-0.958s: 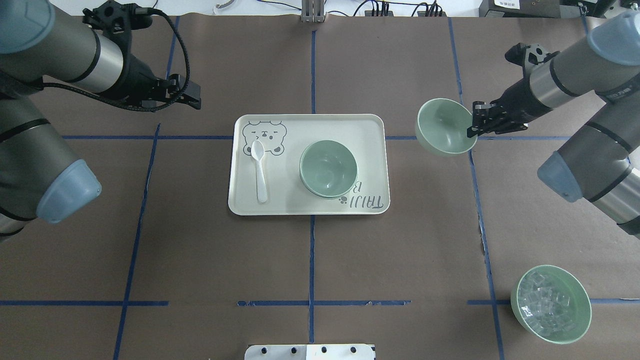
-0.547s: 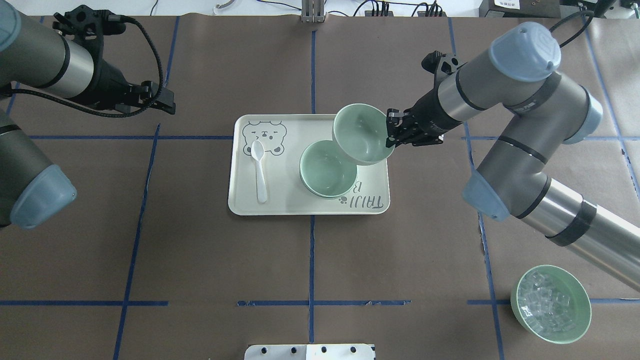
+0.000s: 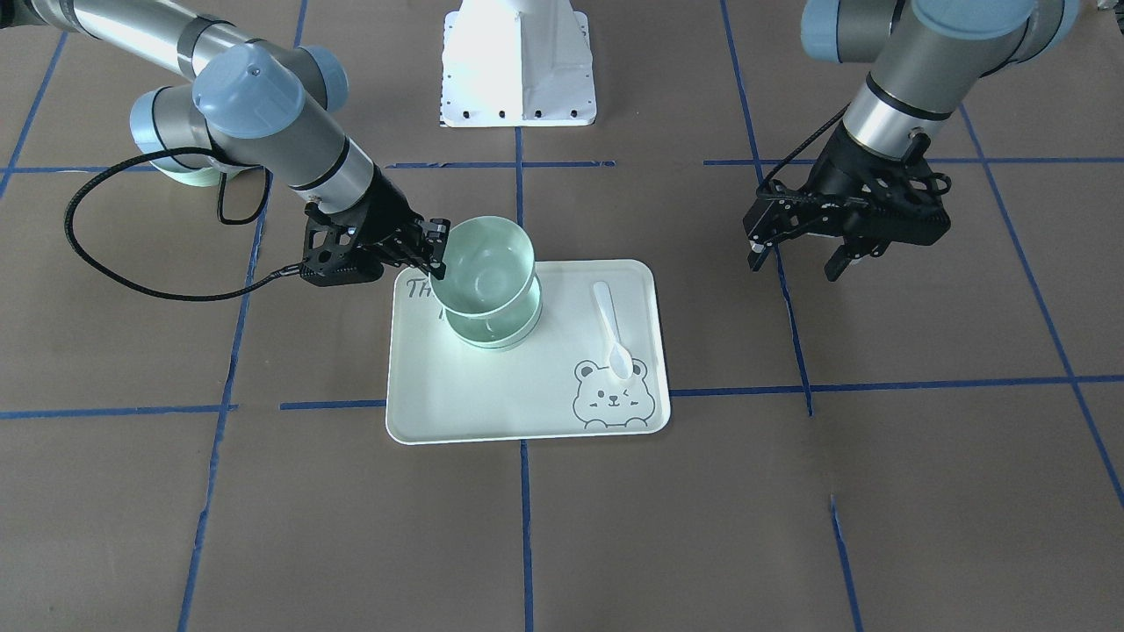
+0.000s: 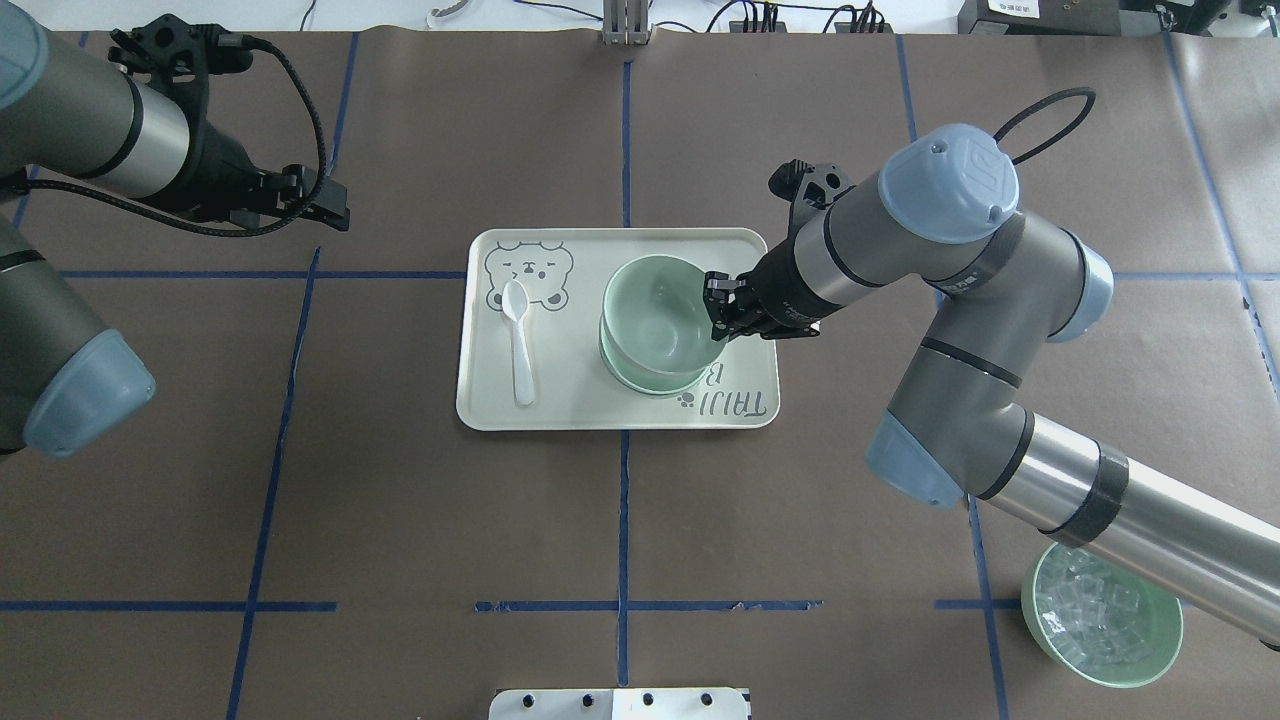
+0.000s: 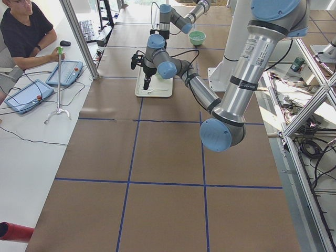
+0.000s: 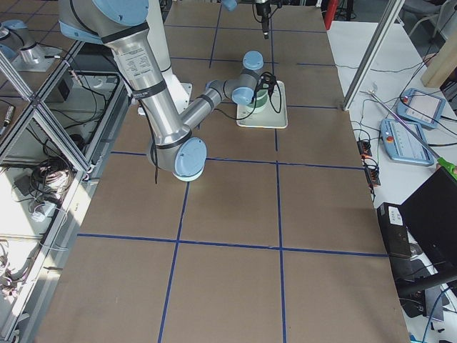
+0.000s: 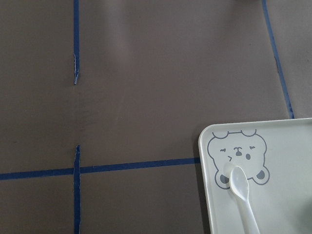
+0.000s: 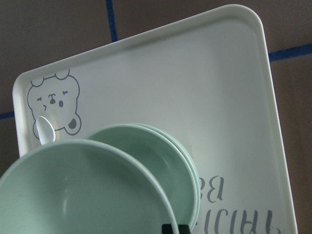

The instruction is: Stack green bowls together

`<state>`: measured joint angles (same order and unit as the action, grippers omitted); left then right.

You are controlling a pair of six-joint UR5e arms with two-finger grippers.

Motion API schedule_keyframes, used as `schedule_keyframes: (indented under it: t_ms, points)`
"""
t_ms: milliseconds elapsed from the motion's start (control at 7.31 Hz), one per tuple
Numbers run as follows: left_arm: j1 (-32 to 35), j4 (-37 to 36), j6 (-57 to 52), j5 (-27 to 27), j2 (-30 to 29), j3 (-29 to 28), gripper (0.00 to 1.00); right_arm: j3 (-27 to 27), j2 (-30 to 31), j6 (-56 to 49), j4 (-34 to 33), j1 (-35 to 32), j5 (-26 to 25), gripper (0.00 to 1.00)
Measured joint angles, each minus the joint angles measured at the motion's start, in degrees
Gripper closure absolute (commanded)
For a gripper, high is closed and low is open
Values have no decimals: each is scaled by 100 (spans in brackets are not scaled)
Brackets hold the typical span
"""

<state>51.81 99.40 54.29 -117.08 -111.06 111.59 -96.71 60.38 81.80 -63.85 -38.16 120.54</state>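
My right gripper (image 4: 713, 306) is shut on the rim of a pale green bowl (image 4: 652, 312) and holds it, slightly tilted, right over two nested green bowls (image 4: 660, 383) on the bear-print tray (image 4: 560, 410). The front view shows the held bowl (image 3: 481, 263) low on the stack (image 3: 493, 335); I cannot tell whether they touch. In the right wrist view the held bowl (image 8: 83, 192) overlaps the stack (image 8: 168, 158). My left gripper (image 3: 793, 268) is open and empty, off the tray's bear-print end; it also shows in the overhead view (image 4: 335, 210).
A white spoon (image 4: 519, 345) lies on the tray by the bear print. A green bowl of clear cubes (image 4: 1100, 625) stands at the near right, partly under my right arm. Blue tape lines cross the brown table cover (image 4: 400, 520).
My right arm has carried the bowl from right of the tray to over the stacked bowls. The left arm drew back a little to the left.
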Motion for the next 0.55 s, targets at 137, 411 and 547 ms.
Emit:
schedule_keyframes:
  t_ms: [137, 411, 547]
  points:
    - [-5, 0, -2, 1, -5, 3, 0, 10, 4, 2, -18, 49, -99, 1]
    - [-11, 0, 2, 7, -11, 7, 0, 11, 14, -1, -96, 205, -356, 0]
    - [-12, 0, 2, 9, -11, 6, 0, -14, 2, -9, -191, 292, -613, 0]
